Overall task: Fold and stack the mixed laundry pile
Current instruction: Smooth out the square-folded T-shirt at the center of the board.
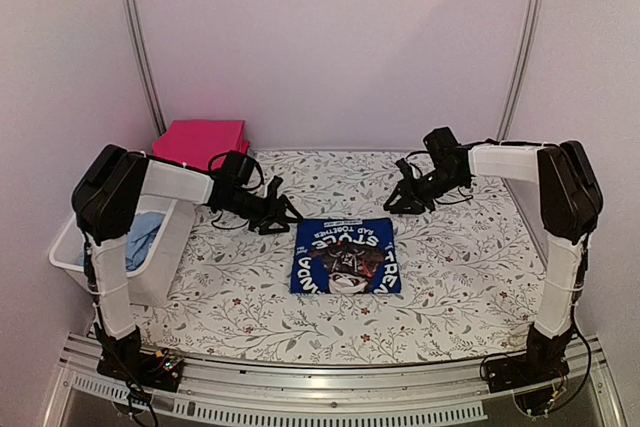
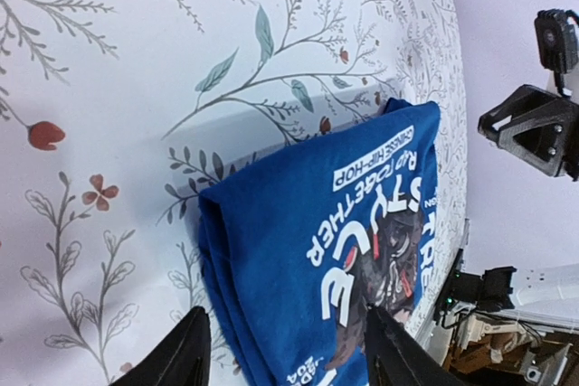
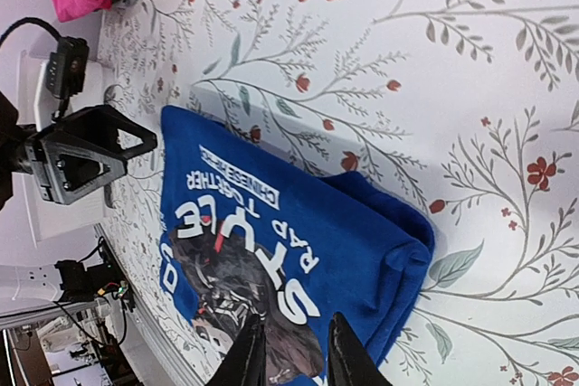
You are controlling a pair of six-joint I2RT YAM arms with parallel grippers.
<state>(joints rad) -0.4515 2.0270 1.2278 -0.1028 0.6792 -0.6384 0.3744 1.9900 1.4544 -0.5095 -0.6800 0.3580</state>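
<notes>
Top cam: we're seeing the blue printed tee (image 1: 345, 255) lying folded on the desk (image 1: 450, 277), left end effector (image 1: 275, 212) and right end effector (image 1: 405, 197) standing off either side, prob. letting it settle flat. L wrist: left one's hovering spread, empty. R wrist: right one's hovering slightly parted, gripping nothing.

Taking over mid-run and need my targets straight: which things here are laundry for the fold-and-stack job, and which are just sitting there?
Part of the job:
- folded blue printed tee, mid-table
- folded pink-red garment, back left
- pale-blue cloth, in the basket

Just lying about:
- white basket, at the left edge
- floral table cover
</notes>
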